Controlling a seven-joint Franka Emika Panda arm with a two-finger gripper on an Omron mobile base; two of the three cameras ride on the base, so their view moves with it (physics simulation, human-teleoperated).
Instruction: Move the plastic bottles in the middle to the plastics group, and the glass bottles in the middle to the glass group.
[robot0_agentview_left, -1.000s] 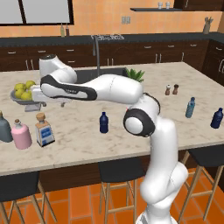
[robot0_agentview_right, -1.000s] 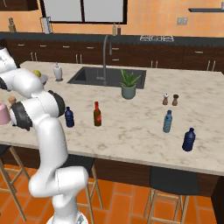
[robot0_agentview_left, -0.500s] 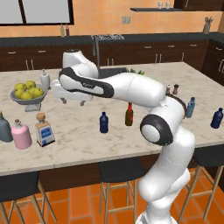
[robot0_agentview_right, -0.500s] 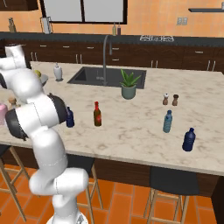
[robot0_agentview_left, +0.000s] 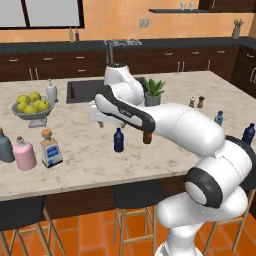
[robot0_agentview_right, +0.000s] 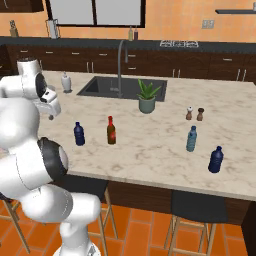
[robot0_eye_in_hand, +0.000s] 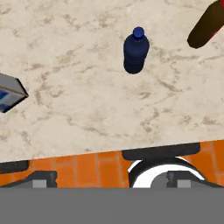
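Observation:
My gripper (robot0_agentview_left: 100, 120) hangs open and empty over the counter, up and left of the small navy plastic bottle (robot0_agentview_left: 118, 140) (robot0_agentview_right: 79, 134) (robot0_eye_in_hand: 135, 51). The hand view looks down past the fingertips (robot0_eye_in_hand: 41, 178) at that bottle. A slim brown glass bottle with a red cap (robot0_agentview_right: 111, 131) (robot0_eye_in_hand: 208, 24) stands right of it, half behind my arm (robot0_agentview_left: 147, 137). The square clear bottle (robot0_agentview_left: 50, 149) (robot0_eye_in_hand: 8, 92) stands at the left beside the pink bottle (robot0_agentview_left: 24, 154) and grey-blue bottle (robot0_agentview_left: 5, 146). The teal bottle (robot0_agentview_right: 191, 139) and brighter blue bottle (robot0_agentview_right: 216, 160) stand at the right.
A fruit bowl (robot0_agentview_left: 32, 107) and a white bottle (robot0_agentview_left: 51, 91) stand behind the left group. The sink (robot0_agentview_right: 120, 87) and a potted plant (robot0_agentview_right: 147, 97) lie at the back, with two shakers (robot0_agentview_right: 195, 114) to the right. Stools stand under the counter's front edge.
My arm has swung right, from over the left group by the fruit bowl toward the middle of the counter. The gripper stays open. No bottle has moved.

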